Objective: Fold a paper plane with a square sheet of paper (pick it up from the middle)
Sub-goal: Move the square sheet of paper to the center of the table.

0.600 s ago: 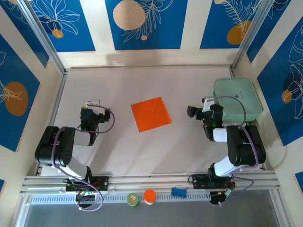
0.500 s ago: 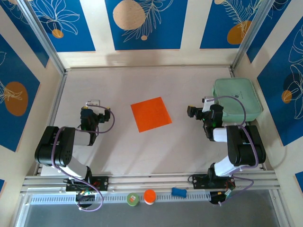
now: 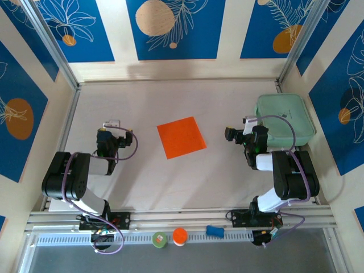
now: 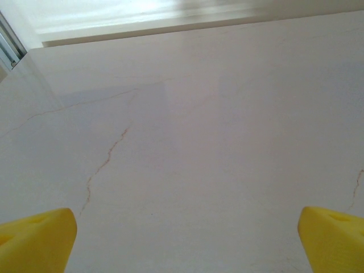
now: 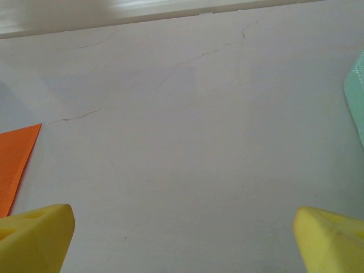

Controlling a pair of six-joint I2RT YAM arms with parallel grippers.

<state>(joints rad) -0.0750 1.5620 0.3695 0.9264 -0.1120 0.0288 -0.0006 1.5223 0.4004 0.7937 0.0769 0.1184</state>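
The square sheet of paper (image 3: 181,137) lies flat and unfolded on the pale table, bright orange, slightly rotated, midway between the arms. Its corner (image 5: 16,165) also shows at the left edge of the right wrist view. My left gripper (image 3: 112,126) hovers low over the table to the left of the sheet, and its yellow fingertips (image 4: 35,239) stand wide apart with only bare table between them. My right gripper (image 3: 238,134) sits to the right of the sheet, likewise open over bare table, yellow fingertips (image 5: 330,236) far apart. No paper plane is in view.
A mint-green case (image 3: 285,119) lies at the back right, close behind the right gripper; its edge (image 5: 356,94) shows in the right wrist view. On the front rail sit a green disc (image 3: 159,239), a round orange disc (image 3: 180,236) and a blue piece (image 3: 214,231). Walls enclose the table.
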